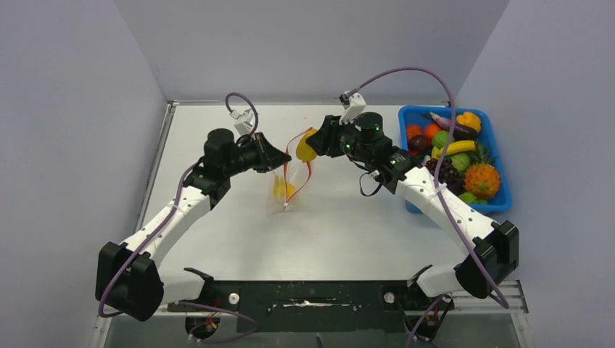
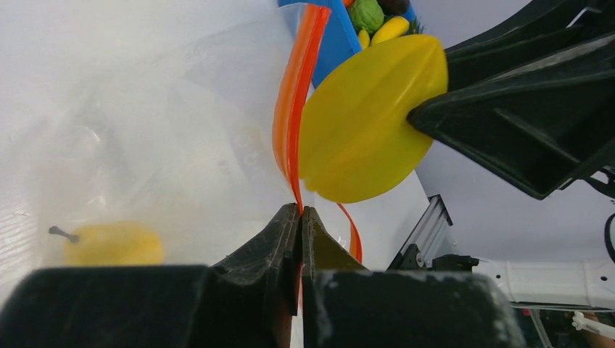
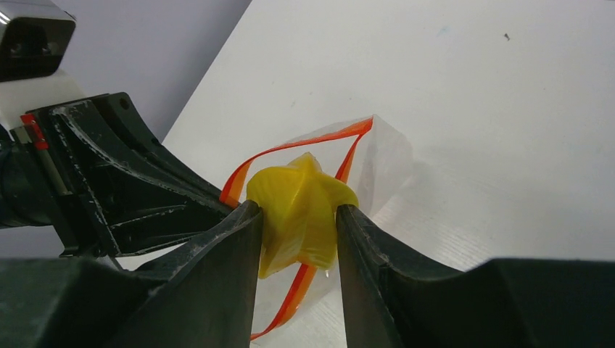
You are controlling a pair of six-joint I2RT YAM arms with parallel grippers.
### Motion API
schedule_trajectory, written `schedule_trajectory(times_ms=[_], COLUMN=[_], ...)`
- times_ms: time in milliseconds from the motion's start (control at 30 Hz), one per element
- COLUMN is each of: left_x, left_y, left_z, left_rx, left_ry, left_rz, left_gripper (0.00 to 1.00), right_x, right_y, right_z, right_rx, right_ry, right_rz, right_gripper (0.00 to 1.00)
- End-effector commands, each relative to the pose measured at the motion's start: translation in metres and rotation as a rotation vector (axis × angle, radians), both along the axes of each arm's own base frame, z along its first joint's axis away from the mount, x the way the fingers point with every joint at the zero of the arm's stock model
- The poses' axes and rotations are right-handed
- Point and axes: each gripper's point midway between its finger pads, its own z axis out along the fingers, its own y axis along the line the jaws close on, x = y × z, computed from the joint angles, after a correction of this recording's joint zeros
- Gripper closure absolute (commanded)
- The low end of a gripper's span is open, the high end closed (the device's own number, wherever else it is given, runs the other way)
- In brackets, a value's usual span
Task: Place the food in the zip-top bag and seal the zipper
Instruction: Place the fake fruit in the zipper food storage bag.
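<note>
Over the table (image 1: 362, 232) our left gripper (image 2: 301, 212) pinches the zipper (image 2: 294, 109), holding the zip-top bag (image 1: 284, 190) open; our right gripper (image 3: 297, 212) clamps a yellow fruit (image 3: 294, 190) at its mouth. Next, we reckon: lower, release.

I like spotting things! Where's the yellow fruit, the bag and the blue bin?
yellow fruit (image 3: 299, 210): right wrist view, its ridged middle.
bag (image 2: 167, 145): left wrist view, its clear side.
blue bin (image 1: 497, 152): top view, its right wall.
</note>
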Motion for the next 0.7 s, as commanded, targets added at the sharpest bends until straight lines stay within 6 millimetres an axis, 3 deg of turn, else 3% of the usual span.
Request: schedule_trajectory(times_ms=[0,367,667], left_x=[0.001,0.005,0.005], left_y=[-0.007,-0.005,-0.005], left_z=[0.033,0.024,0.023], left_rx=[-0.058,-0.031,-0.034], left_ry=[-0.101,-0.094,-0.088], left_rz=[-0.032,-0.015,-0.01], left_gripper=[1.0,1.0,1.0], right_x=[-0.001,-0.013,-0.005], right_y=[0.013,0.016,0.018], right_z=[0.015,0.03,-0.012], right_rx=[0.083,0.144,0.085], right_ry=[-0.023,-0.001,0.061], right_rz=[0.029,0.056,0.038], right_gripper=[0.63,0.63,0.63])
